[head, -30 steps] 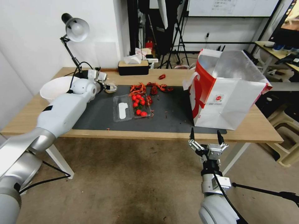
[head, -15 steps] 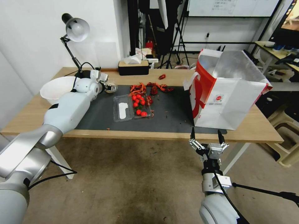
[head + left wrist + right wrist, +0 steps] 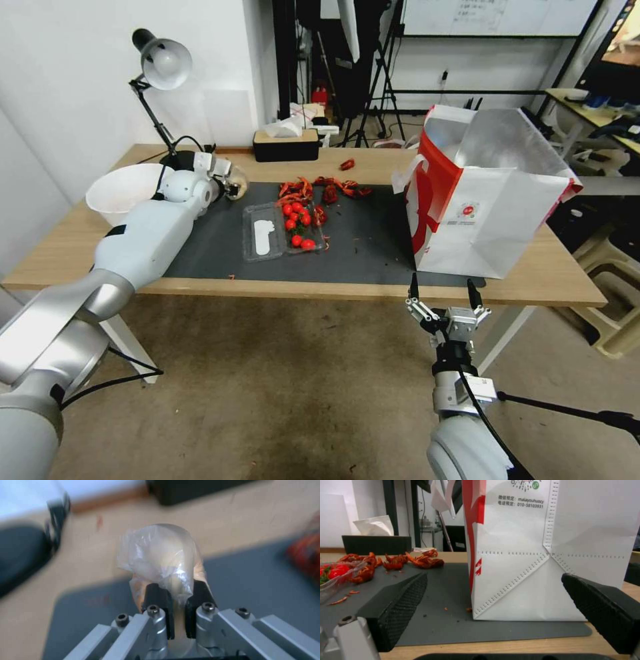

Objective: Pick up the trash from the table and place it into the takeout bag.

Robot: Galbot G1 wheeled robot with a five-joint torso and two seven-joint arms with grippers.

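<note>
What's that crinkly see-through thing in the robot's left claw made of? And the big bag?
The crumpled wrap pinched in the left claw looks like thin clear plastic film: glossy, wrinkled, see-through, around something pale. The takeout bag looks like matte white paper with stitched-looking folds and red side panels; its inside shines silver, probably foil.

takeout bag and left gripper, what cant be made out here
- Takeout bag: its floor is hidden by its own front wall in the head view, cropped in the right wrist view.
- Left gripper: what the crumpled clear wrap holds is blurred in the left wrist view.
</note>
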